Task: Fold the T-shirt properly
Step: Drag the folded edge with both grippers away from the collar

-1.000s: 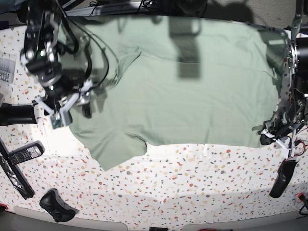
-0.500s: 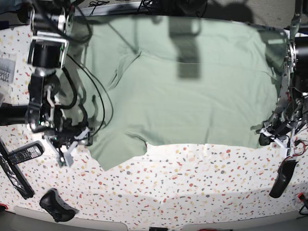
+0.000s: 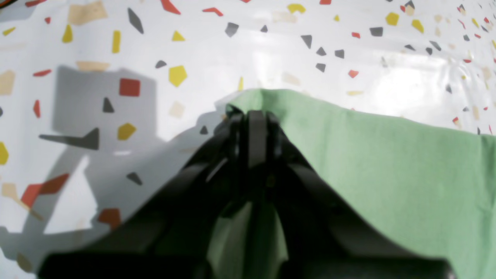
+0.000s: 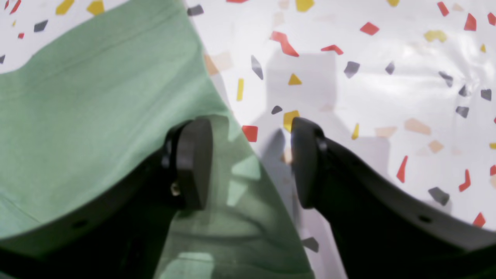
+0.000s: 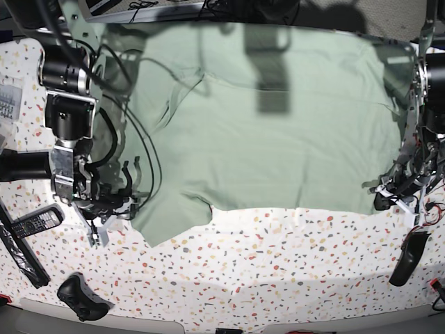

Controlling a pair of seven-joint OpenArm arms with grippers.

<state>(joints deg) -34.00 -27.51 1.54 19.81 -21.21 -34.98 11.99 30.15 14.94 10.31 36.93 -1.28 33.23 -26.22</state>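
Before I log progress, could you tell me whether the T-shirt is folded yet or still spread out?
Spread: the T-shirt lies open and flat across the table, no fold visible.

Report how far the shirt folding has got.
Done: the T-shirt lies spread flat on the speckled table; no fold shows yet. In hand: the left gripper is shut on the shirt's hem corner, while the right gripper hangs open, straddling the shirt's edge near the sleeve without pinching it. Left: close the right gripper, then make every fold.
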